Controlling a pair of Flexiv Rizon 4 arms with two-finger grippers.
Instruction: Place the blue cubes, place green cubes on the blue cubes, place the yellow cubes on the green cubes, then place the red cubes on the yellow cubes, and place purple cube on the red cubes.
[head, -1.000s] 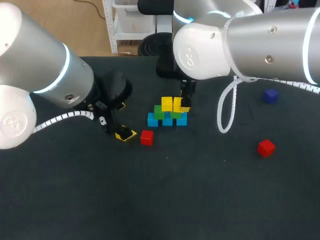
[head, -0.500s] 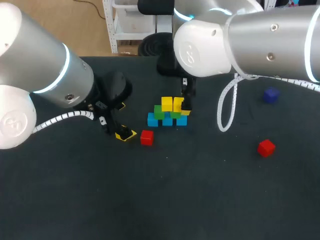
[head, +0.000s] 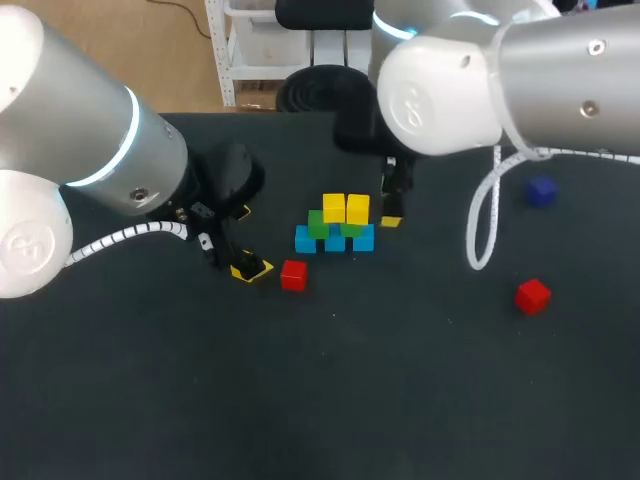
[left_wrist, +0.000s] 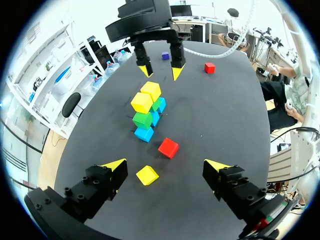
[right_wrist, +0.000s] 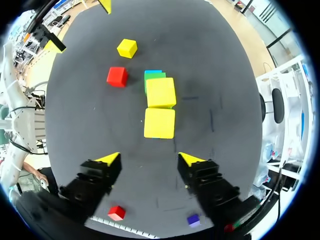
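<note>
The stack stands mid-table: blue cubes (head: 305, 240) at the bottom, green cubes (head: 318, 222) on them, two yellow cubes (head: 346, 208) on top. My right gripper (head: 392, 212) hangs open and empty just right of the stack; in its own view the gripper (right_wrist: 150, 159) is short of the nearer top yellow cube (right_wrist: 160, 122). My left gripper (left_wrist: 165, 165) is open well above the table, a loose yellow cube (left_wrist: 147, 175) lying untouched below its fingers. A red cube (head: 293, 275) sits just ahead of it. A second red cube (head: 532, 296) and the purple cube (head: 541, 191) lie far right.
The dark table (head: 400, 380) has open room along its front half. My right arm's white cable (head: 478, 235) loops down between the stack and the far-right cubes.
My right gripper has let go of the right top yellow cube, which stays on the stack, and has drawn away to the right. The left arm has not moved.
</note>
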